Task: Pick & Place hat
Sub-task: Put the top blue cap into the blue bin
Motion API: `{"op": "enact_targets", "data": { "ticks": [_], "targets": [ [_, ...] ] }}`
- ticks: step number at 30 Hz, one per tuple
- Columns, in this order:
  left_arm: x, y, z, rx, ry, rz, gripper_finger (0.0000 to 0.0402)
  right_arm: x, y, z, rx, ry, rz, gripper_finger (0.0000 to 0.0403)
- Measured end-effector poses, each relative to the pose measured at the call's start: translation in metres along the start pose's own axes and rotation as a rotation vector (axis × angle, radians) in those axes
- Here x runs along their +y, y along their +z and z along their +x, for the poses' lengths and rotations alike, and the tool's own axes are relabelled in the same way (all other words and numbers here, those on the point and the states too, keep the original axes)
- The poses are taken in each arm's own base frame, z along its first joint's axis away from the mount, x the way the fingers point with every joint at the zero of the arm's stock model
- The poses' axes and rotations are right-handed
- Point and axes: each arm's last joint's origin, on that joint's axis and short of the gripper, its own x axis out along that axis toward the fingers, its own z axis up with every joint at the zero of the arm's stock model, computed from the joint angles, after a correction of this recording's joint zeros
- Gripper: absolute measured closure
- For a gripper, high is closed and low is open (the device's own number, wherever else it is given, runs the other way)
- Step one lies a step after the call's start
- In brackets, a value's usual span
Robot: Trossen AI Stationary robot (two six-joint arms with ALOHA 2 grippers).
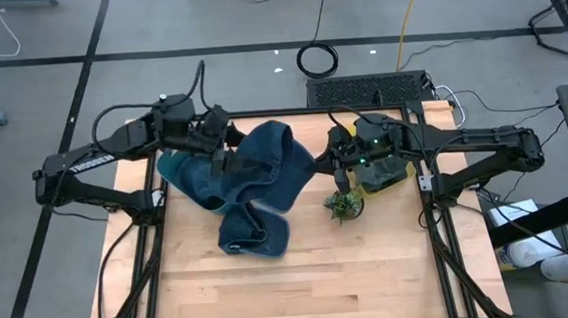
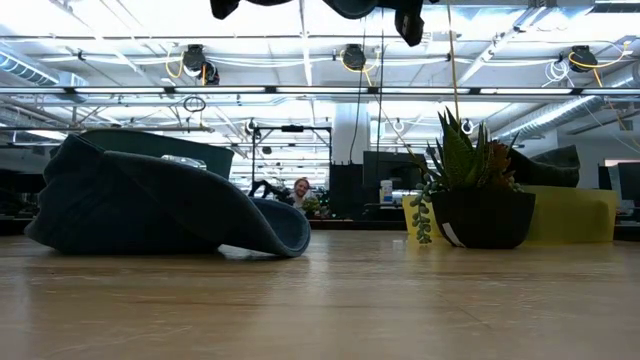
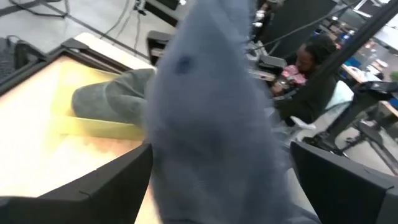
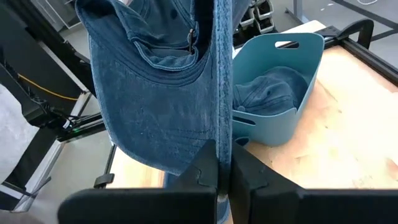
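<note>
One blue denim hat (image 4: 155,93) is hanging clamped in the right claw (image 4: 224,168); the left claw (image 1: 218,144), fingers apart, is hovering over the light-blue plastic basket (image 4: 280,93) on the wooden tabletop (image 1: 372,263).

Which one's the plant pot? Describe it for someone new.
On the wooden table, look right of the blue denim hats. The plant sits by the yellow-green bin: the only spiky green leaves, in a dark pot.

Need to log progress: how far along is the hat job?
Done: one denim hat lies in the teal basket. In hand: the right gripper is shut on the edge of a second denim hat, the open left gripper straddling it. Left: placing it, then probably the blue hat on the table.
</note>
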Motion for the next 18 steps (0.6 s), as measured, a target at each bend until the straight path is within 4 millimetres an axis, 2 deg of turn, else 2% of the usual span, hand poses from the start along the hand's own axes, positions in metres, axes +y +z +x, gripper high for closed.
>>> {"op": "enact_targets", "data": {
  "ticks": [3, 6, 18],
  "targets": [
    [-0.0015, -0.0002, 0.0001, 0.003, -0.015, 0.001, 0.0018, 0.0007, -0.0004, 0.0001, 0.003, 0.002, 0.001, 0.0403],
    [-0.0028, -0.0002, 0.0007, 0.001, -0.022, -0.005, 0.0037, 0.0009, -0.0003, 0.0002, 0.001, 0.003, -0.008, 0.0403],
    [-0.0027, 0.0005, 0.0005, -0.008, -0.014, -0.090, 0.0196, 0.0006, -0.0010, 0.0002, 0.008, -0.001, -0.012, 0.0403]
  ]
}}
